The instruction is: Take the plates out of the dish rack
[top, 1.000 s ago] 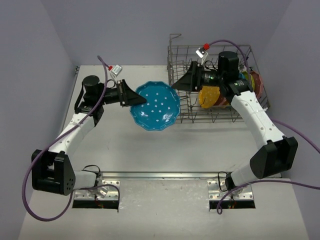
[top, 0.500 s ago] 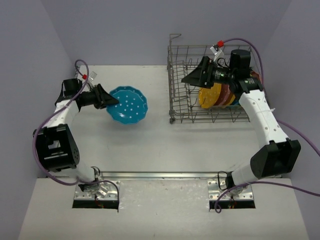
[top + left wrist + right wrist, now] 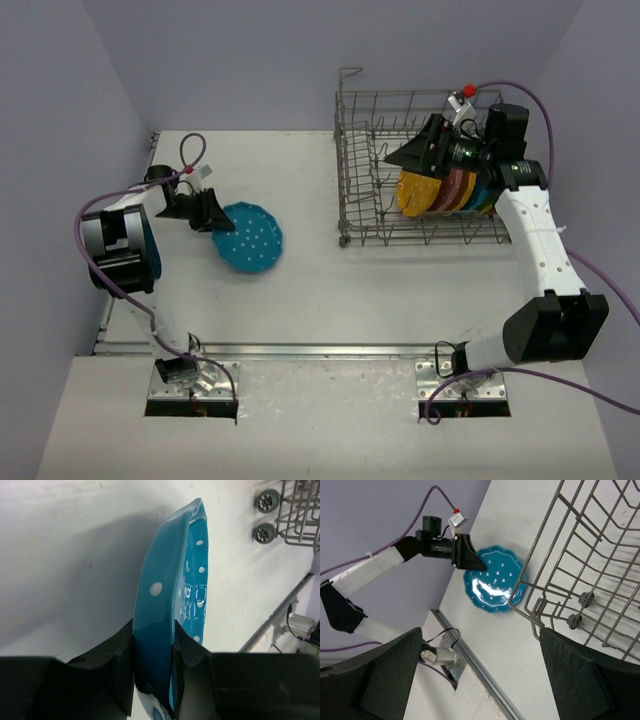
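At the far left of the table (image 3: 330, 290) the left arm folds back on itself, and its left gripper (image 3: 216, 216) is clenched on the far-left rim of the teal-blue plate (image 3: 249, 238); the wrist view shows a black finger (image 3: 120, 655) pressed on the plate's underside and another on its dotted face, with the scalloped edge running up between them. The plate sits on the left part of the table, well apart from the dish rack (image 3: 352, 190), its dotted face turned up; whether its far edge touches the tabletop cannot be told. A metal rail (image 3: 320, 350) runs along the near side between the two arm bases. The grey wire rack stands at the far right of the table, its left half bare of plates. In its right half the plates stand on edge in a row: an orange-yellow plate (image 3: 418, 193) at the left end, a pink plate (image 3: 456, 188) just behind it, and further ones largely hidden by the arm. The right gripper (image 3: 404, 157) hovers over the rack just above the orange-yellow plate, pointing left, its jaws spread wide and grasping nothing
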Tool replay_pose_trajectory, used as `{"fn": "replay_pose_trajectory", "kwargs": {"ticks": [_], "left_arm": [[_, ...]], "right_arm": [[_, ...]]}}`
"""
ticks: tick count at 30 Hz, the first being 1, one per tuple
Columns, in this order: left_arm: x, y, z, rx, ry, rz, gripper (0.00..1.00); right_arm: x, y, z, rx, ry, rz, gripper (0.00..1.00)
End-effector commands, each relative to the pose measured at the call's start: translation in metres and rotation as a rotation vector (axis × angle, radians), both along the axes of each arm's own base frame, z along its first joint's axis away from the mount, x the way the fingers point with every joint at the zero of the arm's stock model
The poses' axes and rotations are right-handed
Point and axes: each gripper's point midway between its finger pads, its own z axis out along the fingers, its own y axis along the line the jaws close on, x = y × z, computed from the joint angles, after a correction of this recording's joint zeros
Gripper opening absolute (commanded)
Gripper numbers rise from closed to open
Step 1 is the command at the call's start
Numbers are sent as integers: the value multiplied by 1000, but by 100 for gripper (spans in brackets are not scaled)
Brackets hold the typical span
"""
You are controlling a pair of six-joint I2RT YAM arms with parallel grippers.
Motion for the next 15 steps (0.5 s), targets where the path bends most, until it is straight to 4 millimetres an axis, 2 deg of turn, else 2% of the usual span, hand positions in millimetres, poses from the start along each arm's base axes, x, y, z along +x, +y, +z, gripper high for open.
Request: {"fn": "replay_pose_trajectory", "kwargs": {"ticks": [1,4,6,12,14,15], "left_arm": [[36,12,5,23,-130,-36,0],[39,14,-12,22,-121,-44,2],[42,17,-20,41,-123,-37,12],[67,49,-37,164,-158,34,18],[70,54,-40,191,-163,38,24],[71,57,-42,210,-162,41,31]], "right_arm": [[-7,1,10,-8,-54,28,99],[-6,1,9,-12,-45,31,99],[-5,1,8,-12,-38,32,99],[-3,1,7,-12,-31,31,99],[-3,1,7,-12,-33,33,99],[-3,1,7,-10,-33,37,99]]}}
